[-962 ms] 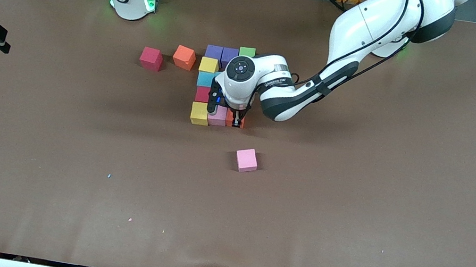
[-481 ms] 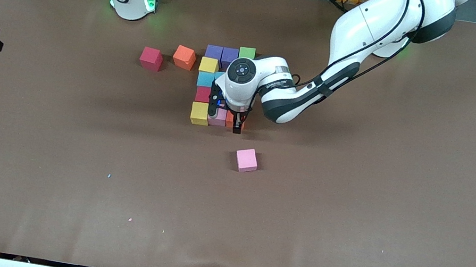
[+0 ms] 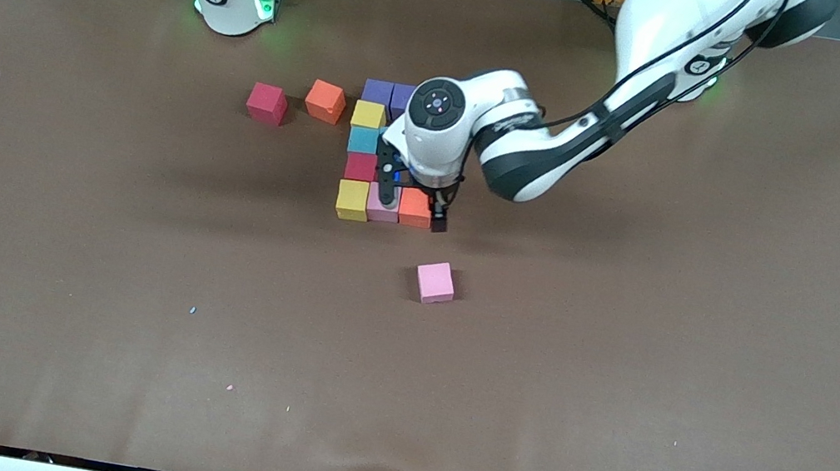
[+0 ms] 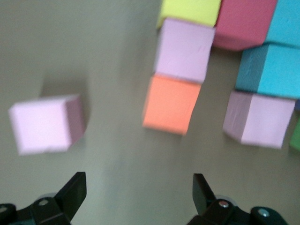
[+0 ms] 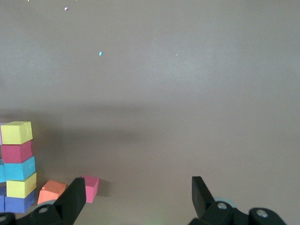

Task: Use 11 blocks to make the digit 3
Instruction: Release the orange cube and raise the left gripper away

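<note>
Blocks form a cluster mid-table: two purple [image 3: 378, 91], yellow [image 3: 368, 114], blue [image 3: 363, 140], red [image 3: 360, 166], then a row of yellow [image 3: 352, 199], pink [image 3: 382, 208] and orange [image 3: 416, 207]. My left gripper [image 3: 414, 209] is open and empty, well above the orange block [image 4: 171, 104]. The left wrist view [image 4: 138, 183] also shows another pink block [image 4: 258, 117] and a blue one [image 4: 269, 70] under the arm. A loose pink block [image 3: 434, 282] lies nearer the camera. My right gripper [image 5: 137, 185] is open and empty, waiting off the table's edge at the right arm's end.
A loose red block [image 3: 266, 103] and a loose orange block [image 3: 325, 101] lie beside the cluster toward the right arm's end. The left arm [image 3: 551, 155] hangs over the cluster's far part and hides the green block there.
My left gripper has opened, let go of the orange block beside the pink one, and risen well clear. The right gripper has drifted slightly outward.
</note>
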`<state>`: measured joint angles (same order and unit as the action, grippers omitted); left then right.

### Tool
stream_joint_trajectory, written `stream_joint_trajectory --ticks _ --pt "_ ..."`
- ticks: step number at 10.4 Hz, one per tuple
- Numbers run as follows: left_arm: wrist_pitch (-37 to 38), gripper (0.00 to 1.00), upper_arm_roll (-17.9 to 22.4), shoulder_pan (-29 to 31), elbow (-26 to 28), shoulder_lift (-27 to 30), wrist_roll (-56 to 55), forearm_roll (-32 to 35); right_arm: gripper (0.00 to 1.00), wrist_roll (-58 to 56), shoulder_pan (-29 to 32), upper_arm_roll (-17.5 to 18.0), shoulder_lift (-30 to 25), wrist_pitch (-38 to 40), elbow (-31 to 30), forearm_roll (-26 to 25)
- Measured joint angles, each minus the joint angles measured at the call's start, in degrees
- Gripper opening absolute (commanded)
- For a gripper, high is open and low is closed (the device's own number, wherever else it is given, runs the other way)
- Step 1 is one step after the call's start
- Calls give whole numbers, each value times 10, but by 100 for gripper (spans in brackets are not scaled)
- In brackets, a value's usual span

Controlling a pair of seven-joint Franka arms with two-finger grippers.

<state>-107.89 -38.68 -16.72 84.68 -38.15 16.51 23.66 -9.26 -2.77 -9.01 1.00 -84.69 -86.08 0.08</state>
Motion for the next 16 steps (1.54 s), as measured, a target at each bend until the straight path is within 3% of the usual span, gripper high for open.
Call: stream_joint_trajectory --ticks 5,10,13,15,16 --pt "109 100 2 169 -1 129 -24 -80 100 0 -1 3 0 -2 1 0" --pt "123 100 3 279 -4 257 -239 -149 100 0 0 3 0 -1 1 0" --pt "123 100 10 337 -20 285 -328 -165 100 0 0 3 0 -1 1 0" --pt "122 100 52 358 -33 295 -309 -173 100 0 0 3 0 -1 1 0" --pt "123 100 110 327 -35 307 -290 -173 100 0 0 3 0 -1 1 0"
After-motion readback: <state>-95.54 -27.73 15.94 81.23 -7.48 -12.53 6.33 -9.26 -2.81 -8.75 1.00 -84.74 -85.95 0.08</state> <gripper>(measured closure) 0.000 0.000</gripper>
